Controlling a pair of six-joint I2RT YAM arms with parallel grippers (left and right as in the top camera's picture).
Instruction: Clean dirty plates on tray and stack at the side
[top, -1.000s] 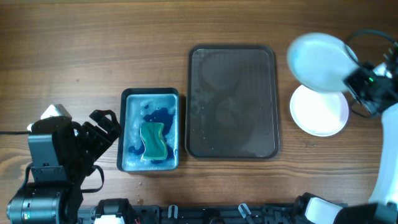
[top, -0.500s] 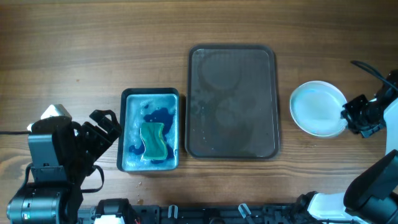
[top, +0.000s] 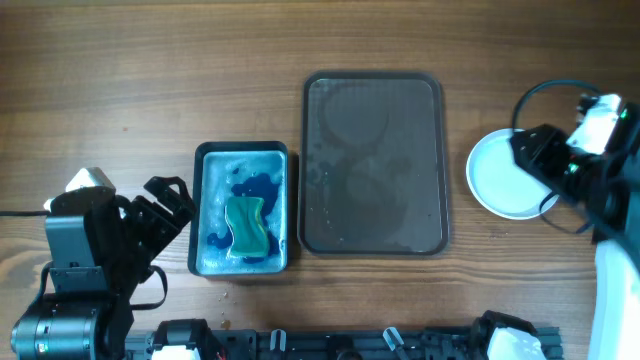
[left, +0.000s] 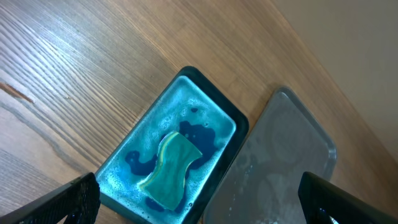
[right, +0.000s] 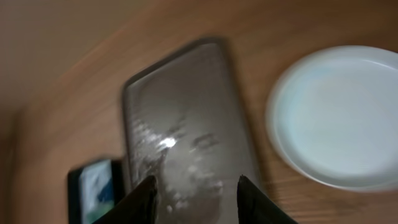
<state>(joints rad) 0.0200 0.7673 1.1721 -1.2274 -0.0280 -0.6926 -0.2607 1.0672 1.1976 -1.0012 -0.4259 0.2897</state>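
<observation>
The dark brown tray (top: 310, 165) lies mid-table, wet and with no plates on it; it also shows in the left wrist view (left: 283, 149) and the right wrist view (right: 186, 118). The white plates (top: 498, 178) sit stacked on the table right of the tray; the top one (right: 339, 118) looks clean. How many are in the stack cannot be told. My right gripper (top: 527, 150) hovers over the stack's right edge, open and empty (right: 196, 199). My left gripper (top: 168, 203) rests left of the basin, open and empty (left: 199, 208).
A blue-lined rectangular basin (top: 207, 215) with soapy water and a green sponge (top: 247, 225) stands left of the tray; both show in the left wrist view, basin (left: 211, 106) and sponge (left: 171, 168). The arm bases stand along the front edge.
My right gripper lowered a white plate onto the stack beside the tray, let go of it, and has pulled up and back. The left arm has not moved.
</observation>
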